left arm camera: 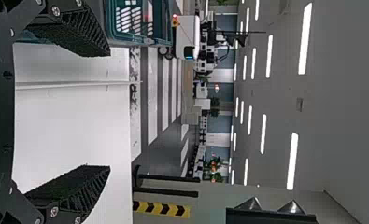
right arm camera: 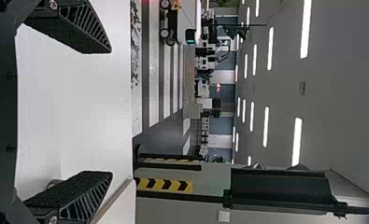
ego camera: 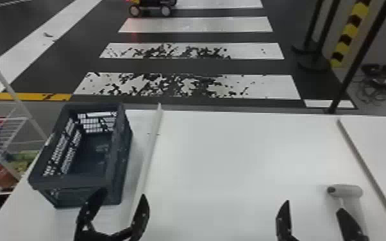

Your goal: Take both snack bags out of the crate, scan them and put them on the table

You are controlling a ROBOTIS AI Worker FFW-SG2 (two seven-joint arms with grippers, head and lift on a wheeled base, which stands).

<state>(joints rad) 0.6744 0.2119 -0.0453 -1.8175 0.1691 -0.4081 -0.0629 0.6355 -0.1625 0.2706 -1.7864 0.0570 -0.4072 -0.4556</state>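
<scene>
Widely agape: left hand (ego camera: 123,192), right hand (ego camera: 314,205).

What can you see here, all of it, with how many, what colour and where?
Crate: one, dark blue-grey, on the table's left
Table: one, white, before the robot
Scanner-like object: one, pale grey, table's right
Wire rack: one, white, left of the table
Wheeled vehicle: one, black and yellow parts, far floor
Floor stripes: several, white, beyond the table
Posts: at least three, black, beyond the table, right
Striped bands: at least two, yellow and black, behind the posts
Cables: a tangle, dark, floor at right
Ceiling lights: many, white, overhead
Left hand: one, black, near the crate's front
Right hand: one, black, near the scanner-like object
</scene>
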